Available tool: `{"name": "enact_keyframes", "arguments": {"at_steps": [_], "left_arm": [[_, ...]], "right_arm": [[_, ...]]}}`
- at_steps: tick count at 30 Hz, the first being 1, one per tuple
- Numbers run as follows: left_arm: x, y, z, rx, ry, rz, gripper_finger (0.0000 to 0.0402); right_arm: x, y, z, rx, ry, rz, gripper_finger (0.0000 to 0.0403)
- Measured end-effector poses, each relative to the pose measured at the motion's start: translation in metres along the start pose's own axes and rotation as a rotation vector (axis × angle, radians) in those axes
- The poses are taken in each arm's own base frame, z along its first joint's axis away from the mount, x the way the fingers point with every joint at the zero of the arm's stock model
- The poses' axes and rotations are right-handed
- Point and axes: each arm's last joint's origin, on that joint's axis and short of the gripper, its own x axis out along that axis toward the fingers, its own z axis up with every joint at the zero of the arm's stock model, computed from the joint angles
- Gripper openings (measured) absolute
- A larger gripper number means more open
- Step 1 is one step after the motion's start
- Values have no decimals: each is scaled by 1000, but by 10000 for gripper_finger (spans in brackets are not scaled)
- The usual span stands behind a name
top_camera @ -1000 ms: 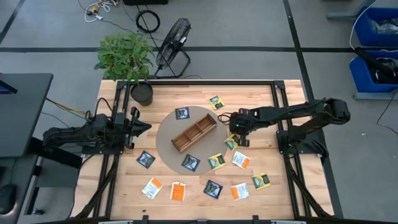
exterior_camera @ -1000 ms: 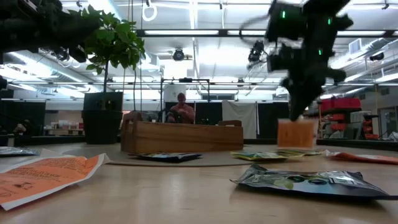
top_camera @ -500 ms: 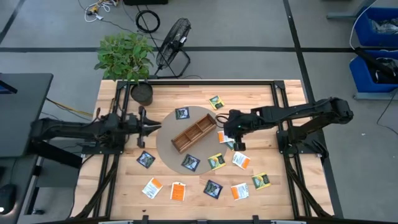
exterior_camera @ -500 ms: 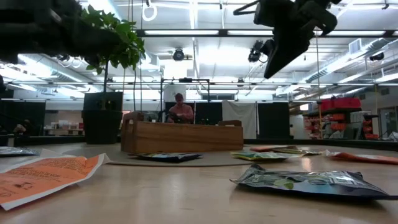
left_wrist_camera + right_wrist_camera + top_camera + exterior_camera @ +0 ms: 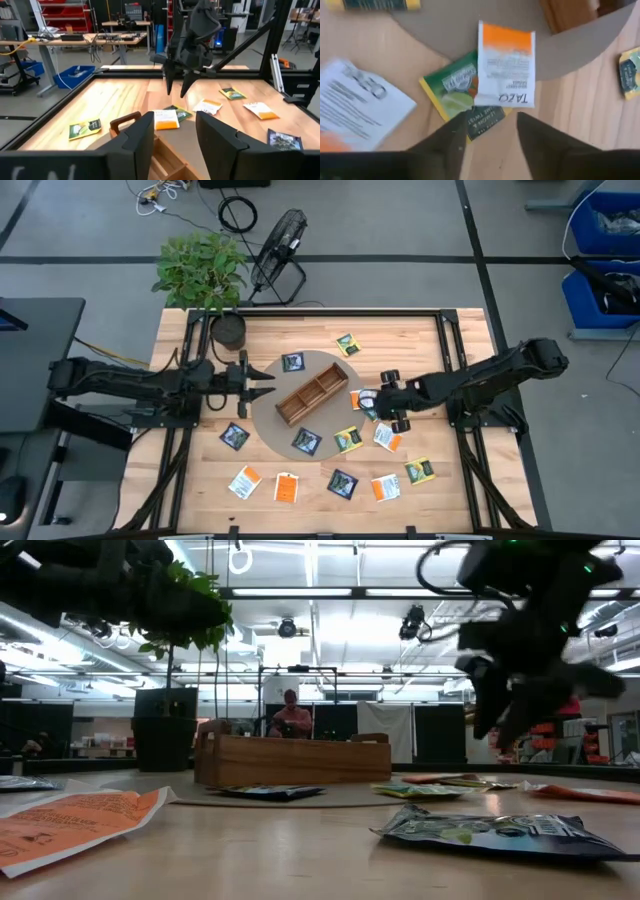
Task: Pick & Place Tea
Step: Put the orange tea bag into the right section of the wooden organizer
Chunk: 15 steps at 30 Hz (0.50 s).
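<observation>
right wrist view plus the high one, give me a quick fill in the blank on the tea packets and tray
1. The orange-and-white packet lies partly on a ____ packet.
2. The wooden tray sits on a round ____.
3. The right pincer hangs above those packets with nothing between its ____.
4. The left pincer points toward the ____.

Missing: green; mat; fingers; tray

Two dark, jointed arms, each ending in a black two-fingered claw [image 5: 262,379] [image 5: 375,404].
</observation>
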Motion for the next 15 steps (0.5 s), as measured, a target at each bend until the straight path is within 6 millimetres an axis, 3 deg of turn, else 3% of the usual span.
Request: {"name": "enact_keyframes", "arguments": {"at_steps": [5, 15], "left_arm": [[0, 0, 0, 0, 4, 0, 161], [0, 0, 0, -1, 2, -1, 161]], "right_arm": [[10, 12, -4, -5, -99, -104, 259], [20, 23, -5, 19, -185, -126, 246]]}}
